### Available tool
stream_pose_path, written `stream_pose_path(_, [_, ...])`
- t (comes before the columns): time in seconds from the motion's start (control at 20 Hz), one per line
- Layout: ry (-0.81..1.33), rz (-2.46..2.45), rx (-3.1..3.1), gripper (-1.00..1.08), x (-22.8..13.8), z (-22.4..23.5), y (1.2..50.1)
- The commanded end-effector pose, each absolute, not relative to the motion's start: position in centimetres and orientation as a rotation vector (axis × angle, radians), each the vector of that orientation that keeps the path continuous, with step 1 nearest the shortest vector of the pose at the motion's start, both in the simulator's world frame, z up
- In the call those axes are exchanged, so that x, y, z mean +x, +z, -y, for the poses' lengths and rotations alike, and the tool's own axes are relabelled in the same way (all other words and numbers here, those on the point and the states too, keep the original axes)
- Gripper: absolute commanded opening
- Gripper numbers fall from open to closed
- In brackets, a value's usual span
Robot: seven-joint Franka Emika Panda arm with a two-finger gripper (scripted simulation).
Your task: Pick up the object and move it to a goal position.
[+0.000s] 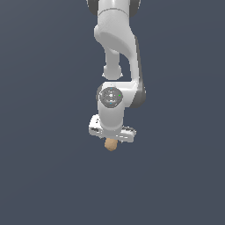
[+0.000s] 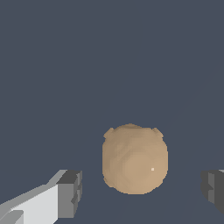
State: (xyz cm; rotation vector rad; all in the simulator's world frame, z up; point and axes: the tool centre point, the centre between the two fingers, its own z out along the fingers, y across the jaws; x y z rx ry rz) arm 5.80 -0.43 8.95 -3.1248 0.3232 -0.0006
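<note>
The object is a small tan-brown roundish lump (image 1: pixel 111 144), seen just under the white gripper in the exterior view. In the wrist view the object (image 2: pixel 134 159) lies between my two dark fingertips (image 2: pixel 70 192), with a gap on each side. My gripper (image 2: pixel 142 190) is open around it and does not touch it. In the exterior view the gripper (image 1: pixel 112 141) hangs straight down from the white arm, and its fingers are mostly hidden behind the hand.
A plain dark blue-grey floor (image 1: pixel 44 176) fills both views. No goal marker and no other objects show.
</note>
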Motion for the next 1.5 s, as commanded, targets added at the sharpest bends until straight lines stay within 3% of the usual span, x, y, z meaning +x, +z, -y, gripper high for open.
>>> stream_pose_path(0.0, [0.000,-0.324,-3.125,1.00,5.8,0.4,8.5])
stream_pose_path(0.7, [0.000,-0.328,-3.124,1.00,5.8,0.4,4.0])
stream_pose_path(0.75, [0.000,-0.328,-3.124,-1.00,5.8,0.4,4.0])
stream_pose_path(1.45, [0.000,-0.328,-3.124,-1.00,5.6,0.4,4.1])
